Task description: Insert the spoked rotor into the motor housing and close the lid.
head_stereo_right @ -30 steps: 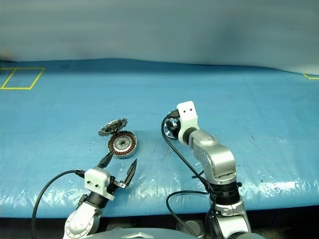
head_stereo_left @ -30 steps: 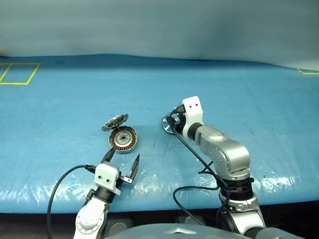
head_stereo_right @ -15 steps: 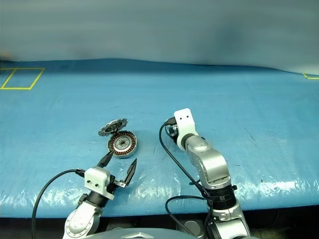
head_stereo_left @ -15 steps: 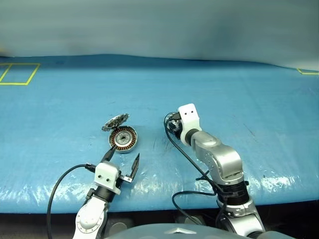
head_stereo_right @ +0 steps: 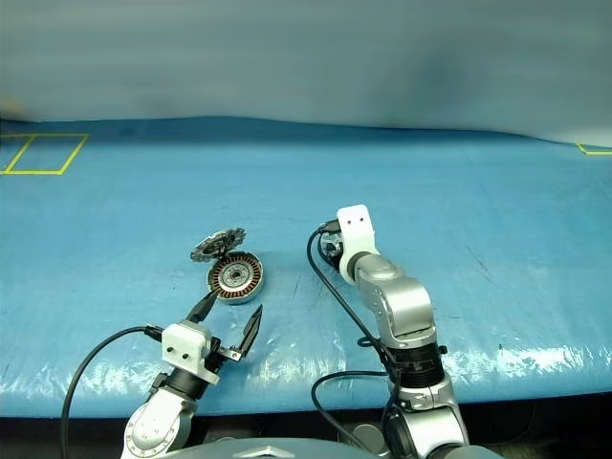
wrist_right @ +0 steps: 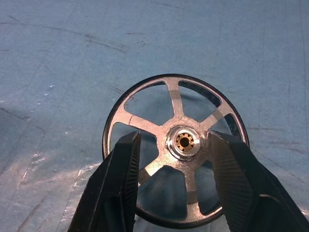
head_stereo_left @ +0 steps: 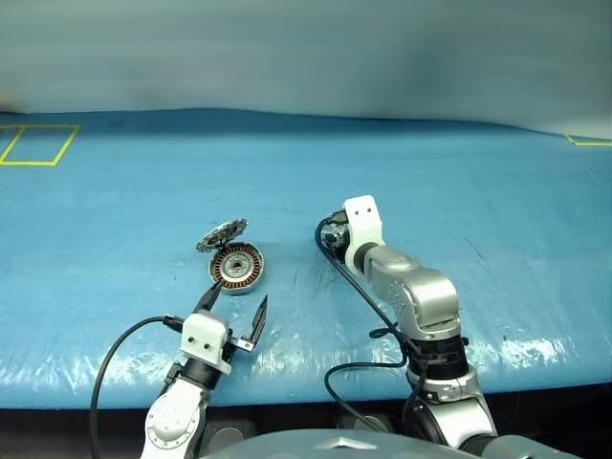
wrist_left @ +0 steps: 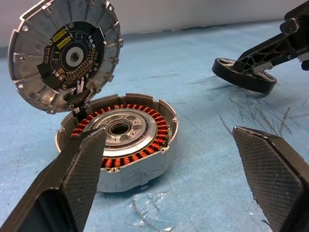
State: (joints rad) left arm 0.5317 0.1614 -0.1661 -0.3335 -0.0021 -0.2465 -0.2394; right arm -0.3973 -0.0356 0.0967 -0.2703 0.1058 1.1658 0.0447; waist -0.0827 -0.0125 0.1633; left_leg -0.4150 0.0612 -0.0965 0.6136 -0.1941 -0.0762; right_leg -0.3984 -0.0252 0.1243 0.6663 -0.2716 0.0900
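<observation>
The motor housing (head_stereo_left: 237, 267) lies open on the blue table, copper windings and central hub showing. Its lid (head_stereo_left: 221, 233) stands tilted up from the far rim, patterned inside facing me (wrist_left: 65, 53). My left gripper (head_stereo_left: 237, 296) is open, level, just in front of the housing and apart from it. The spoked rotor (wrist_right: 186, 141), tilted, is to the housing's right (wrist_left: 244, 79), black rim and silvery spokes up. My right gripper (wrist_right: 175, 137) slants down onto it, partly closed, one finger on each side of the hub. From the head views the rotor is mostly hidden behind that gripper (head_stereo_left: 330, 239).
A blue sheet (head_stereo_left: 459, 191) covers the table, scratched near the rotor. A yellow tape rectangle (head_stereo_left: 33, 143) marks the far left corner and a yellow mark (head_stereo_left: 583, 140) the far right. The table's front edge (head_stereo_left: 306, 382) runs close below both arms.
My right gripper has sunk a little and tilted further down over the rotor, and its elbow has swung. The left gripper, housing and lid have not moved.
</observation>
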